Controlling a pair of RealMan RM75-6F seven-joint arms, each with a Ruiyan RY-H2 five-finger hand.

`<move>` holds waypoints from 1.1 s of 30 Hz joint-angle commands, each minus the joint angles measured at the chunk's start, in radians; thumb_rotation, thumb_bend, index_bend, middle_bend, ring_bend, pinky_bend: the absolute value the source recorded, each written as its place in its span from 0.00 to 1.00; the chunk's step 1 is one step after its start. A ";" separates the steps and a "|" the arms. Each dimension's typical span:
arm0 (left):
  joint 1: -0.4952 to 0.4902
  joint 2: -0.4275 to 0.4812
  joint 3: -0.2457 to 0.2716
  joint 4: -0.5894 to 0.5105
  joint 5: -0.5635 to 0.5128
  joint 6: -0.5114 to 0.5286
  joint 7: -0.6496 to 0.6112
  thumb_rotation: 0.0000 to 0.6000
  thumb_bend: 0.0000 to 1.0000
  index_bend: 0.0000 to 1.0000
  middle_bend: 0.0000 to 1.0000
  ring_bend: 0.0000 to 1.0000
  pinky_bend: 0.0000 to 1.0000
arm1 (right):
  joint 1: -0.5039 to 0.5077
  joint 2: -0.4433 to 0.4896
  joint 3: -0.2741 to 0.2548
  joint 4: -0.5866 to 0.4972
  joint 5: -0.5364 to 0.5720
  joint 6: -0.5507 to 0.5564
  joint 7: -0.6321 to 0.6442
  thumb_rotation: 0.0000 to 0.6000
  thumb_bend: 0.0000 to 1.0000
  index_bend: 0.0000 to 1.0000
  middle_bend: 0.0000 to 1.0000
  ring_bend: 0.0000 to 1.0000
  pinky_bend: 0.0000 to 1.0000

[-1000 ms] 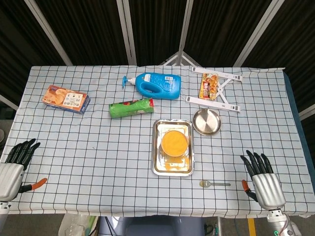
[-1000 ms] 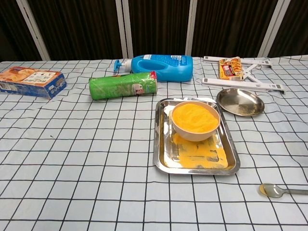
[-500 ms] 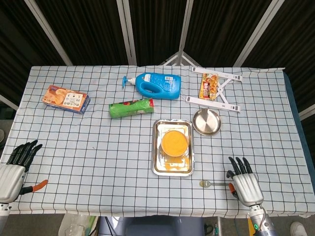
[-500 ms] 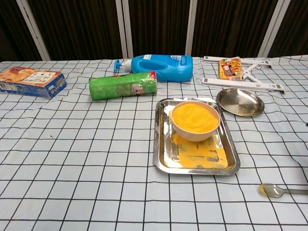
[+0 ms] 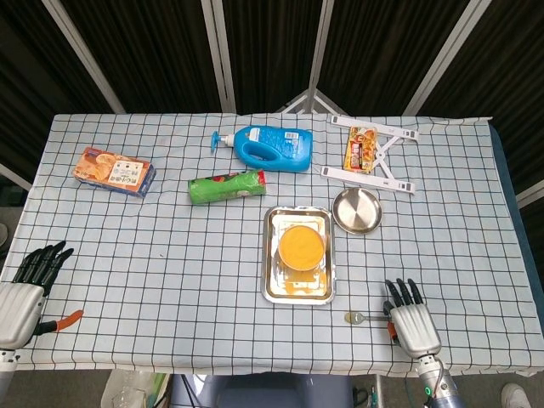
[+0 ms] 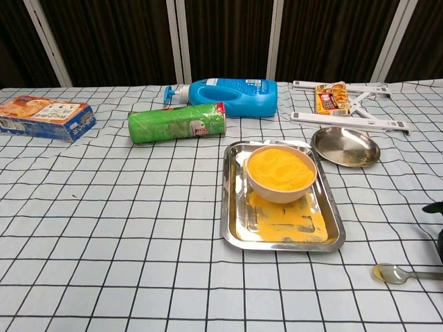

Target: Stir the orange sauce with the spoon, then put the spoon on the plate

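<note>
A bowl of orange sauce (image 5: pixel 301 246) (image 6: pixel 280 171) stands in a steel tray (image 5: pixel 275 285) (image 6: pixel 232 232) at the table's middle. The metal spoon (image 5: pixel 360 318) (image 6: pixel 392 274) lies flat on the cloth near the front edge, right of the tray, bowl end to the left. My right hand (image 5: pixel 410 318) is down at the spoon's handle end with its fingers apart and holds nothing; only a dark fingertip (image 6: pixel 433 207) shows in the chest view. A round steel plate (image 5: pixel 356 211) (image 6: pixel 345 146) sits behind and right of the tray. My left hand (image 5: pixel 23 289) is held open above the table at the front left corner.
A green chip can (image 5: pixel 226 186) lies on its side beside a blue detergent bottle (image 5: pixel 272 146). A biscuit box (image 5: pixel 113 171) sits at the far left. A snack packet (image 5: pixel 359 148) lies on a white stand (image 5: pixel 378 161) at the back right.
My right hand has come down to the table at the spoon's handle end. The left hand and the spoon have stayed put.
</note>
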 commanded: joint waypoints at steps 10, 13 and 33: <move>-0.001 -0.001 -0.001 0.000 -0.001 -0.003 0.002 1.00 0.00 0.00 0.00 0.00 0.00 | 0.008 -0.031 -0.001 0.045 0.004 -0.001 -0.011 1.00 0.45 0.50 0.13 0.00 0.00; -0.002 -0.001 -0.001 0.000 -0.003 -0.006 0.002 1.00 0.00 0.00 0.00 0.00 0.00 | 0.010 -0.040 -0.001 0.057 0.007 -0.002 -0.011 1.00 0.45 0.50 0.13 0.00 0.00; -0.002 -0.001 -0.001 -0.001 -0.003 -0.009 0.002 1.00 0.00 0.00 0.00 0.00 0.00 | 0.013 -0.054 -0.010 0.086 0.024 -0.009 -0.022 1.00 0.45 0.53 0.13 0.00 0.00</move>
